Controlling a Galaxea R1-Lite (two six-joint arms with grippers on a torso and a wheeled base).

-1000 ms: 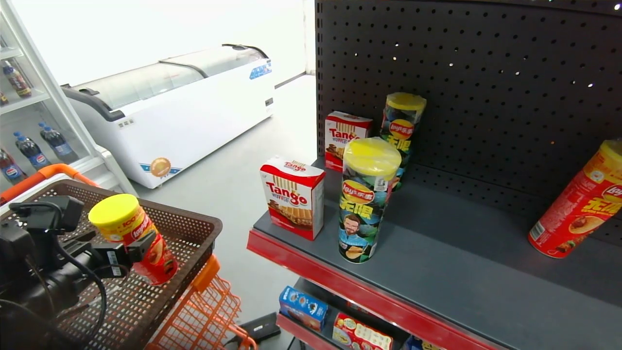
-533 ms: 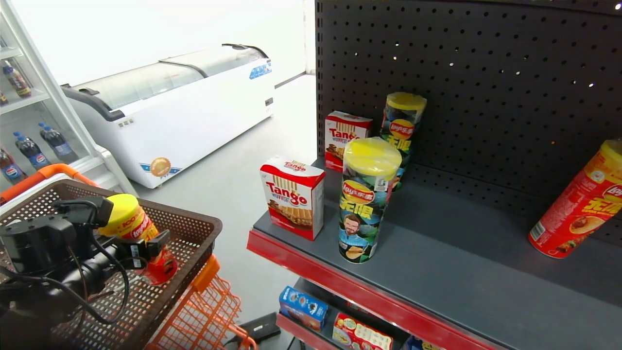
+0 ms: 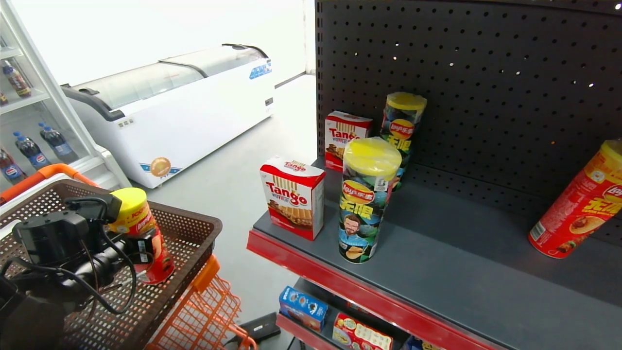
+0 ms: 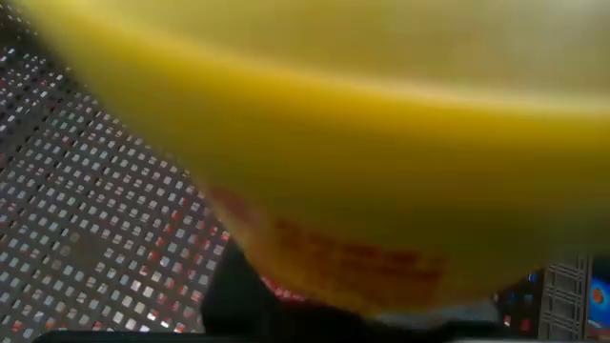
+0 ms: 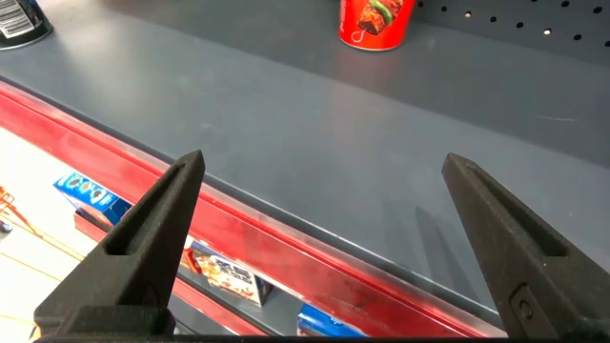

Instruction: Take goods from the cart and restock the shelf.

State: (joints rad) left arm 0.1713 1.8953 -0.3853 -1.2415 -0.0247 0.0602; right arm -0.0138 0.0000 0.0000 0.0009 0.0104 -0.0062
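Head view: the L gripper (image 3: 141, 245) sat low in the brown basket (image 3: 194, 228) on the orange cart (image 3: 209, 301), set around the mid-body of the can (image 3: 138, 221), a red tube w/ a yellow lid that tilted a little. Whether the jaws had actually clamped on it couldn't be told. The shelf (image 3: 461, 257) was off to the robot's right, holding two boxes (image 3: 294, 197), two green cans (image 3: 369, 199) and a red can (image 3: 578, 204) leaning on the back panel, w/ a bare stretch btwn the front green can and the red one.

L wrist view: the can's lid and red wall (image 4: 362, 191) sat right up against the camera, basket mesh (image 4: 86, 238) behind. That suggested the can was deep in the grip, which was good for hold.

R wrist view: the R gripper (image 5: 324, 167) hung above the shelf's front part, jaws spread wide, holding nothing; the red can's base (image 5: 376, 19) stood well apart, farther back.

To do the step well: confirm a firm squeeze on the body, not the lid; lift straight up till the base clears the basket rim, since a tilted tube could catch on it; then carry it across to the bare stretch, set it upright and keep clear of the front green can.
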